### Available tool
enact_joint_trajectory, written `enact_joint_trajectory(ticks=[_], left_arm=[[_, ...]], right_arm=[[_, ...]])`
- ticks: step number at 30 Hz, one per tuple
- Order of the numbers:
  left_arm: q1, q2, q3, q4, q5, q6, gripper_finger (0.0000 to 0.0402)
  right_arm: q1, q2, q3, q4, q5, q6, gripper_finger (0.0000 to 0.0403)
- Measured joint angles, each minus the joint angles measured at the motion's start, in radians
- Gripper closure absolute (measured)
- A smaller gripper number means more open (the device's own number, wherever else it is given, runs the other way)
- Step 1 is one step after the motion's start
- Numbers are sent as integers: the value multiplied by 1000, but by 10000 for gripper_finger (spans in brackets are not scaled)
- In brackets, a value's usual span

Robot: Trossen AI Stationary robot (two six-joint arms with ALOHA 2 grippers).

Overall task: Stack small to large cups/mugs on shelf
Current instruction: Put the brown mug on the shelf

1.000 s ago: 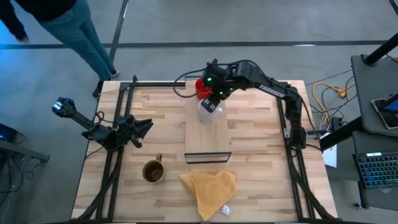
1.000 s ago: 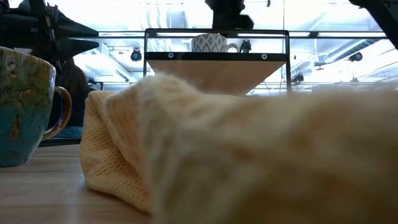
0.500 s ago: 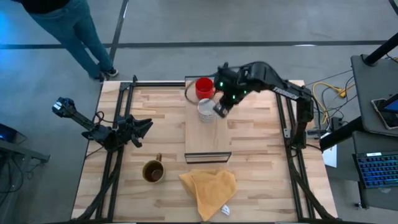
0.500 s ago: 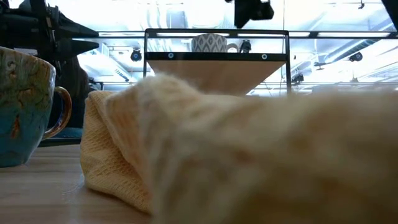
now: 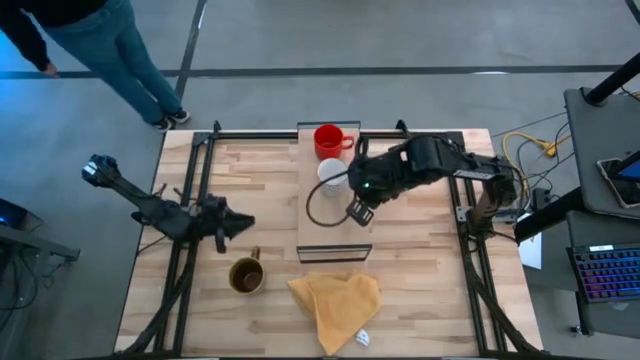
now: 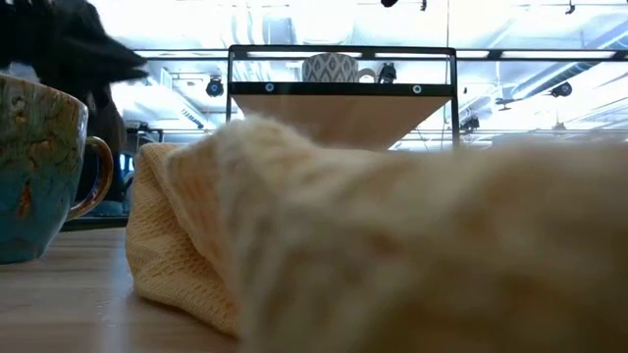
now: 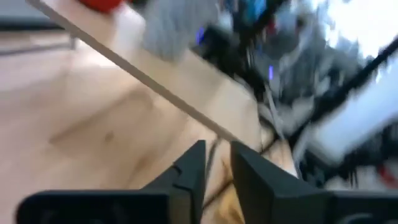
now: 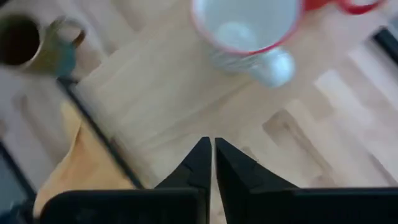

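Note:
The shelf [image 5: 335, 230] is a light-wood board running from the table's far edge toward its middle. The red mug [image 5: 328, 140] stands on the shelf's far end, and the white patterned mug [image 5: 333, 175] stands on its base just near of it, seen also in the low view [image 6: 332, 67]. The brown mug [image 5: 246, 275] stands on the tabletop at the near left. My right gripper [image 5: 358, 212] hangs shut over the shelf, near of the white mug [image 8: 245, 25], holding nothing. My left gripper [image 5: 245, 224] hovers left of the shelf; its fingers [image 7: 214, 168] stand a narrow gap apart around nothing.
A yellow cloth [image 5: 335, 305] lies crumpled at the table's near edge, just past the shelf's near end, and fills most of the low view [image 6: 373, 245]. A person [image 5: 110, 40] stands beyond the table's far left corner. Bare planks lie right of the shelf.
My right gripper has drawn away from the white mug, going up and toward the table's near edge along the shelf; the mug stays standing beside the red one. My left gripper has shifted slightly toward the shelf, and its fingers have drawn closer together.

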Motion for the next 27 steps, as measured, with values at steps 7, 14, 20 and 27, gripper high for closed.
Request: enact_joint_trajectory(ticks=[7,14,20,27], left_arm=[[2,174,413,-533,155,55,399],[-4,344,565,-925,426,-254,386],[-25,466,560,-899,483,-345,371],[-24,559,561,-827,470,-357,369]], right_arm=[[18,-52,0,0,108,113,326],[55,-119,-73,1,201,205,245],[81,-207,-187,0,217,269,202],[84,-302,-290,-1,215,242,195]])
